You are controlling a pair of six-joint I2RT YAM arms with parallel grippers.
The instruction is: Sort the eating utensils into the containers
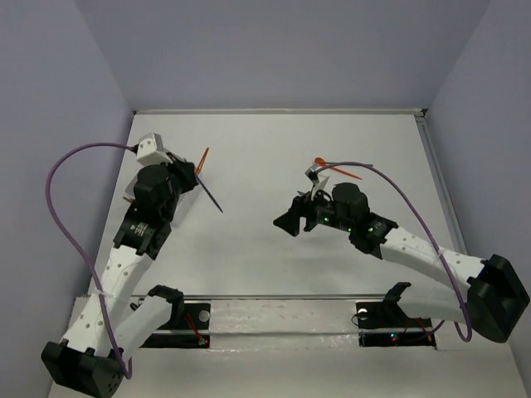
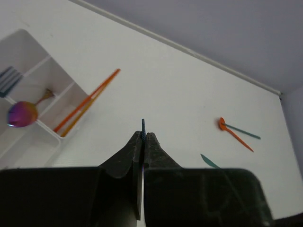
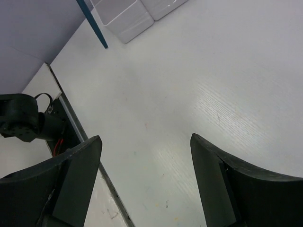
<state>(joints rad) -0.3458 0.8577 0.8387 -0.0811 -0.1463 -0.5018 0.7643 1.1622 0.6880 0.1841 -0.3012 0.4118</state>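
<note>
Left wrist view: left fingers (image 2: pixel 124 155) clamp a blue stick (image 2: pixel 142 124) pointing straight ahead; the divided tray (image 2: pixel 45 136) lies leftward. Right fingers (image 3: pixel 79 171) stand apart, empty.

White tray (image 2: pixel 47 136), orange sticks (image 2: pixel 87 100), iridescent pink-purple spoon (image 2: pixel 22 114), dark blue stick (image 2: pixel 143 126), orange spoon (image 2: pixel 236 137), teal stick (image 2: pixel 244 132).

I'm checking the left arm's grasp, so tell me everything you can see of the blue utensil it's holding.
The blue utensil is a thin, straight, dark blue stick with a smooth look; its head, if any, is hidden. It is pinched between the left gripper's shut fingers, jutting slantwise toward the table's middle. Its free end seems clear of the table, and nothing else touches it.
</note>
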